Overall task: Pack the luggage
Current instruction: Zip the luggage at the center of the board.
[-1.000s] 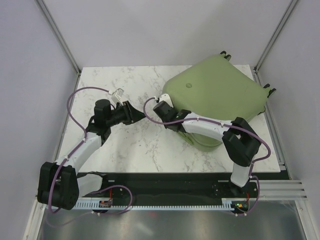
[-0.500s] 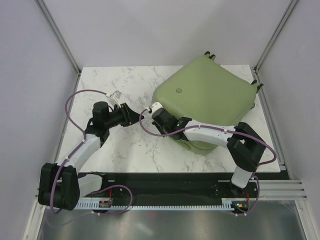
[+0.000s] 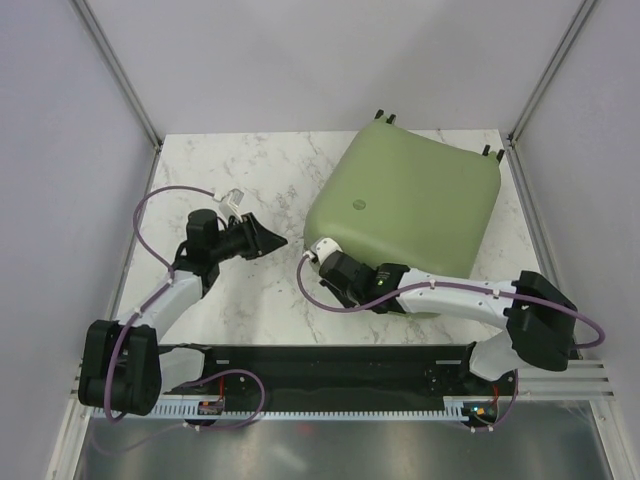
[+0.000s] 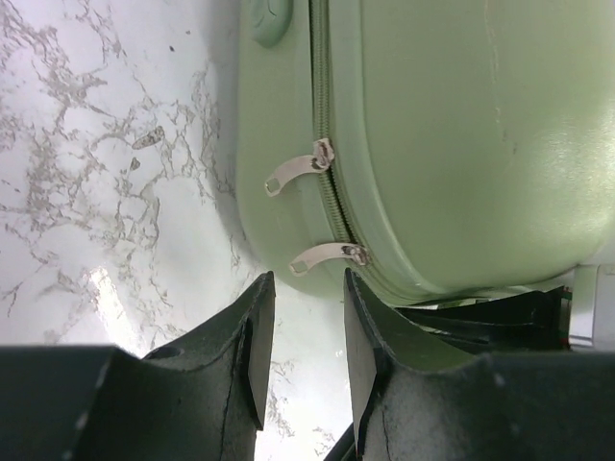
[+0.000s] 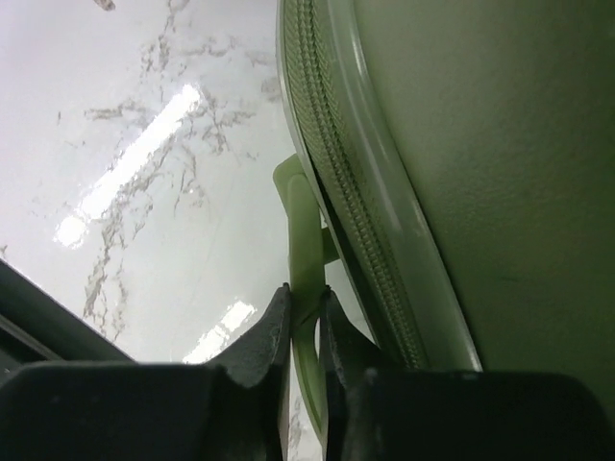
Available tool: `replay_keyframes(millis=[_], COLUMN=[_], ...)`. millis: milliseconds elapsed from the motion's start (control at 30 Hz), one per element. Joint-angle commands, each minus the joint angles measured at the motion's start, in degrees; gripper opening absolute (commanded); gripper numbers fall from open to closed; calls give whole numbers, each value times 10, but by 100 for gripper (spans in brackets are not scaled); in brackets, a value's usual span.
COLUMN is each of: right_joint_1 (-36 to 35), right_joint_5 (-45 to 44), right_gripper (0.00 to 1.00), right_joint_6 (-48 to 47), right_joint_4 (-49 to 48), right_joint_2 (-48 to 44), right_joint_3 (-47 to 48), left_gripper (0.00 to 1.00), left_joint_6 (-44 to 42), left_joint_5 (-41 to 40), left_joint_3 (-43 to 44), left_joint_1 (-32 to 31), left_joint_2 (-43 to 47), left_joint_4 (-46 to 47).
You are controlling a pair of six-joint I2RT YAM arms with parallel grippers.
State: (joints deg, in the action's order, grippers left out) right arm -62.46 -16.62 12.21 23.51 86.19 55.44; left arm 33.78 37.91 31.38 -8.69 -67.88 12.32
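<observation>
Lying closed at 2 o'clock on the surface, the luggage has its handle pinched by the right hand. The left hand hangs part-open, empty. A slack pinch may slip off.

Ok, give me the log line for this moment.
luggage: lid down, flat on table | right gripper: pinching handle | left gripper: open, empty, near zipper pulls

Luggage: smooth, matt sage-green hard plastic shell, faintly scratched. 2 zip pulls: bright metal. Zip tape: ribbed woven cloth. Table: glossy, grey-veined white marble-look surface. Left gripper fingers: matt black plastic.
</observation>
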Motion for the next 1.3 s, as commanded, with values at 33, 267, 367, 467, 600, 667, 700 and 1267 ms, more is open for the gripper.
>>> replay_keyframes(millis=[33, 267, 367, 467, 600, 667, 700, 1267], right_joint_1=[8, 18, 36, 51, 50, 48, 48, 321], right_joint_5=[87, 56, 48, 51, 72, 75, 77, -190], right_gripper=[18, 41, 50, 55, 60, 61, 61, 73], right_joint_6=[283, 345, 378, 400, 361, 339, 311, 258], right_joint_4=[279, 325, 372, 403, 392, 395, 397, 446], right_joint_2=[-37, -123, -144, -171, -192, -191, -185, -88], right_joint_3=[-61, -86, -89, -89, -31, 30, 53, 452], left_gripper=[41, 43, 45, 45, 45, 45, 45, 44], left_joint_6=[-20, -42, -36, -56, -63, -58, -56, 26], left_joint_5=[30, 168, 217, 246, 242, 217, 208, 142], left_joint_3=[-19, -26, 17, 54, 67, 74, 79, 207], left_joint_1=[3, 3, 3, 3, 3, 3, 3, -12], left_joint_2=[4, -54, -108, -137, -146, -150, -158, -259], left_joint_4=[47, 188, 220, 208, 209, 207, 202, 199])
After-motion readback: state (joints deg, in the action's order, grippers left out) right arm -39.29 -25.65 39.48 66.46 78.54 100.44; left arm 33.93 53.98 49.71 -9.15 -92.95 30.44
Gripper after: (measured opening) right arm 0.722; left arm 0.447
